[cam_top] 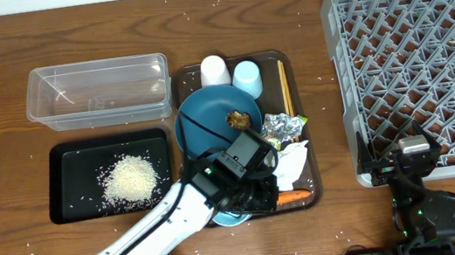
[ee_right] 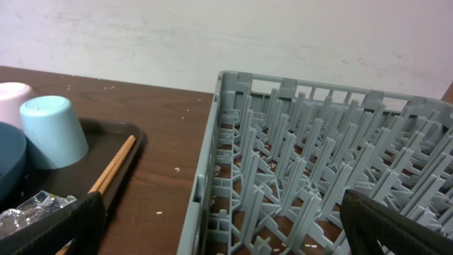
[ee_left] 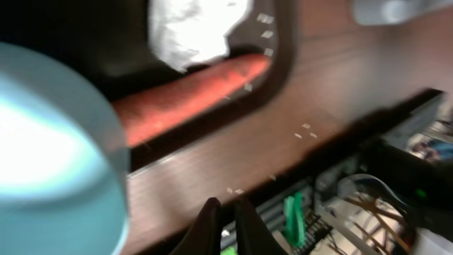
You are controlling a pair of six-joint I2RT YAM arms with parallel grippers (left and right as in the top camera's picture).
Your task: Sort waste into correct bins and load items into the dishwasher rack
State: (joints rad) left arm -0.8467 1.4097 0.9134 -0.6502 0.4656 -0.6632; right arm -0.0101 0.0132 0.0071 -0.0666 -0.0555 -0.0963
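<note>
Lying just ahead of the left fingers, pinched together on nothing visible, the carrot hugs the brown tray's rim. It looks firm, light, apt to roll: grip across its thick middle. Meanwhile the right fingers gape wide, empty.

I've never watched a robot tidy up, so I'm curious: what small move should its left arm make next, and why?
Probably open the left gripper and shift it over the carrot. Its fingers look pinched shut on nothing, while the carrot lies loose in the brown tray just beside them, not yet sorted.
</note>
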